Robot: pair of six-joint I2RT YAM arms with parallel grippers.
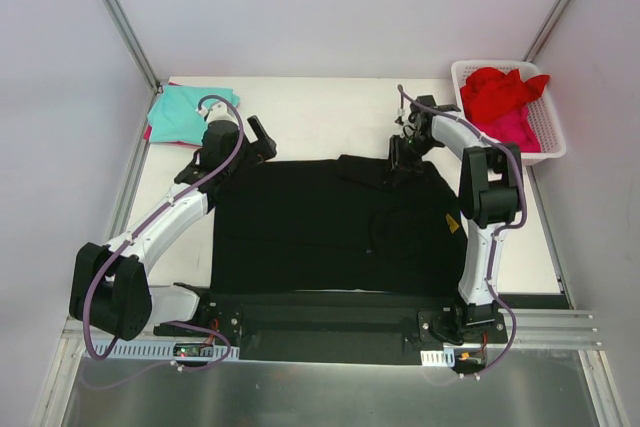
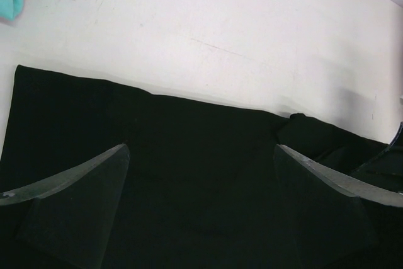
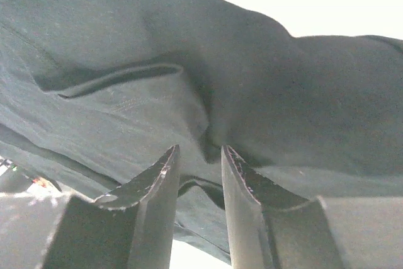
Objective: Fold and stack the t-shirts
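Right gripper [image 3: 199, 150]: fingers narrowly parted, a pucker of the black shirt [image 3: 252, 92] right at the tips. Pinched or free, can't tell, though its wrist view and the top view both show it. From above, that shirt lies mostly flat mid-table [image 1: 320, 112]. The left gripper [image 1: 262, 137] is spread wide, holding nothing, at its far edge. A teal shirt [image 1: 180, 115] sits far-left, red shirts [image 1: 497, 89] in the basket [image 1: 548, 142].
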